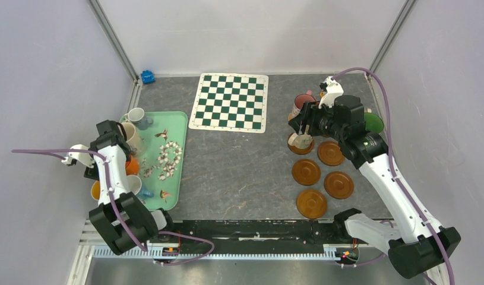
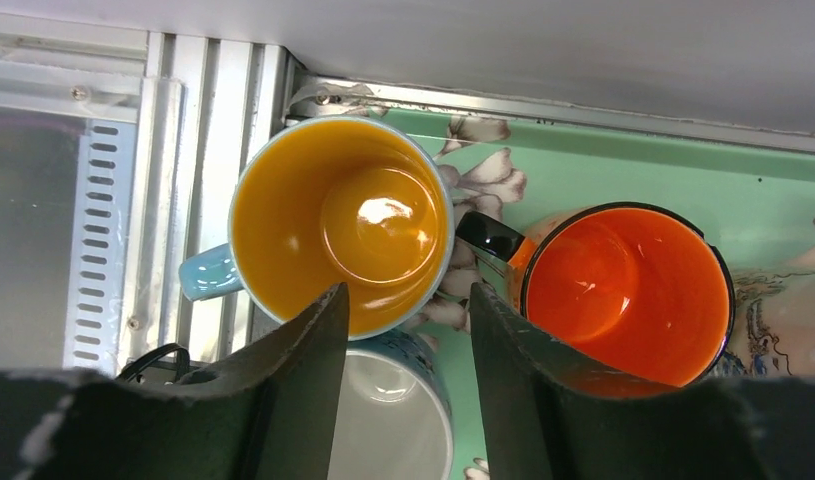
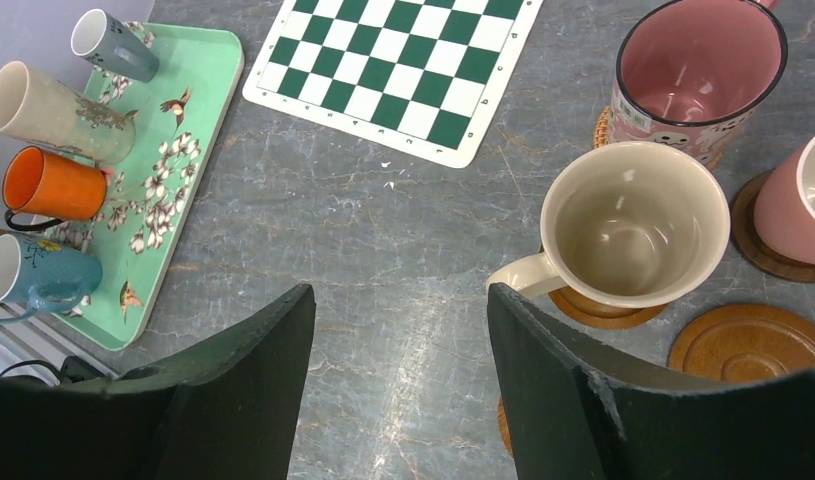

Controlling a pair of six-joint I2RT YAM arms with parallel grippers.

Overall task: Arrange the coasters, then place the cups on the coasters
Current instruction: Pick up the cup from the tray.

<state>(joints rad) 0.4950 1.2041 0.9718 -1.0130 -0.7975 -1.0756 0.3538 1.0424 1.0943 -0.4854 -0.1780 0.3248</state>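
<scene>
My left gripper (image 2: pixel 408 305) hangs open over the tray cups, its jaws astride the right wall of a blue patterned cup (image 2: pixel 398 410) without touching it. A yellow-lined cup (image 2: pixel 343 225) with a pale blue handle and an orange cup (image 2: pixel 623 290) stand just beyond. My right gripper (image 3: pixel 400 295) is open over bare table, left of a cream cup (image 3: pixel 633 225) that sits on a coaster (image 3: pixel 593 308). Two pink cups (image 3: pixel 698 75) (image 3: pixel 798 205) also stand on coasters. Several bare brown coasters (image 1: pixel 331 152) (image 1: pixel 306 171) (image 1: pixel 338 184) lie in front of them.
The mint-green tray (image 1: pixel 174 160) lies at the left with more cups (image 1: pixel 136 115) on it. A green-and-white chequered mat (image 1: pixel 230 102) lies at the back centre. A small blue toy (image 1: pixel 147 76) sits in the back left corner. White walls enclose the table.
</scene>
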